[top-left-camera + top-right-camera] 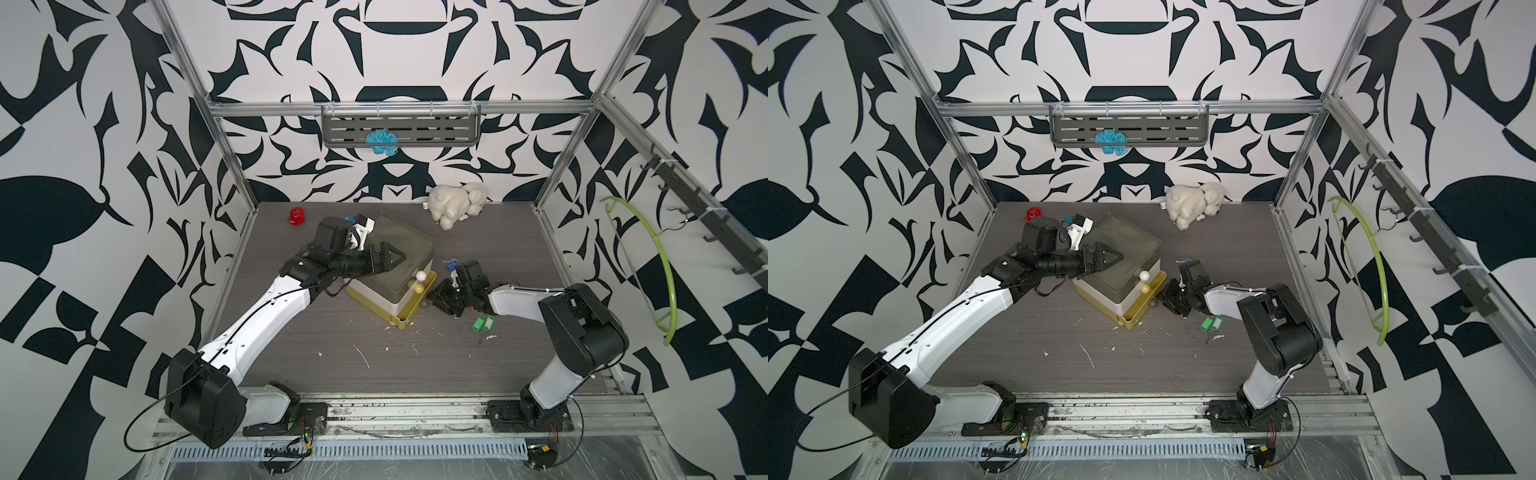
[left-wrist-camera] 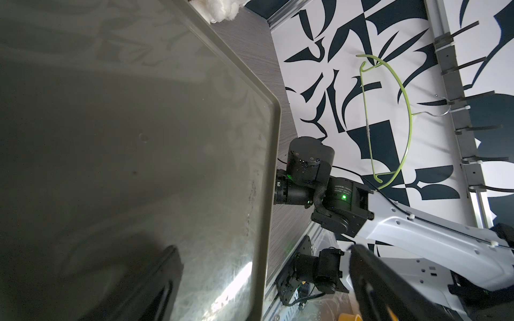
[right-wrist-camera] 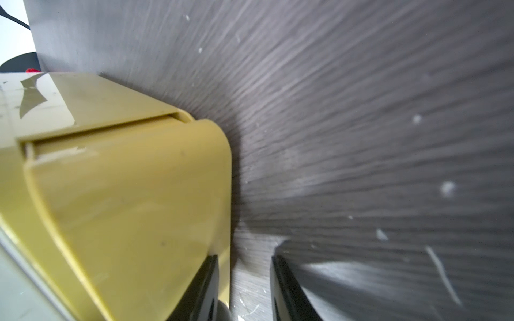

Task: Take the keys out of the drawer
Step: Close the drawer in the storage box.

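Keys (image 1: 483, 323) with green tags lie on the bench (image 1: 374, 365), near the pulled-out yellow drawer (image 1: 409, 316). Right gripper (image 1: 441, 298), narrow, is at the drawer front; if it holds anything I cannot tell. Left gripper (image 1: 400, 261), wide, rests on cabinet (image 1: 409, 243).

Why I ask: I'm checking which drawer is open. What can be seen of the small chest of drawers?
The chest of drawers is a glossy plastic box with rounded corners, skewed on the table. It has an olive-grey top tier, a white middle one and a yellow bottom drawer pulled partly out; its contents are hidden. White and yellow round knobs stud the front. The left hand lies open over its top; the right hand, open, reaches the bottom drawer's front.
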`<state>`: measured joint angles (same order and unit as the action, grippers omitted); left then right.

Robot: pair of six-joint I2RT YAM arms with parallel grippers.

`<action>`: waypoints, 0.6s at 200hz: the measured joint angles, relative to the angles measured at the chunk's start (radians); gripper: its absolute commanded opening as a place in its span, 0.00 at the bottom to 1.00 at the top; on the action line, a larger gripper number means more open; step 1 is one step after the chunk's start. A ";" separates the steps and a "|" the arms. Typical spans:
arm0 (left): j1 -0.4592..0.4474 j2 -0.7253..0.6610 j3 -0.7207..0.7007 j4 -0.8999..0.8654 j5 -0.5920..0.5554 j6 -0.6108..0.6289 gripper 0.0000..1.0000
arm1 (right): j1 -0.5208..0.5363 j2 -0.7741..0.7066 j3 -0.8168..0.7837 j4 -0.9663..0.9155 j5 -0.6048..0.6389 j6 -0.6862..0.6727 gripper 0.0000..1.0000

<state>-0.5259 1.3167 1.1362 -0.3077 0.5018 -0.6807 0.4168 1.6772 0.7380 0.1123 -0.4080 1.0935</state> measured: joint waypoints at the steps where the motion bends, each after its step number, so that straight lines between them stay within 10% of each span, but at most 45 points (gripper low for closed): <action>1: 0.000 0.000 0.000 0.000 0.000 0.000 0.99 | 0.000 0.000 0.000 0.000 0.000 0.000 0.37; 120: 0.000 -0.001 -0.003 0.001 0.000 0.001 0.99 | 0.021 0.020 0.006 0.040 0.001 0.026 0.37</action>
<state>-0.5259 1.3155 1.1336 -0.3069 0.5018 -0.6800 0.4377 1.6970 0.7441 0.1524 -0.4072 1.1198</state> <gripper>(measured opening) 0.991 0.373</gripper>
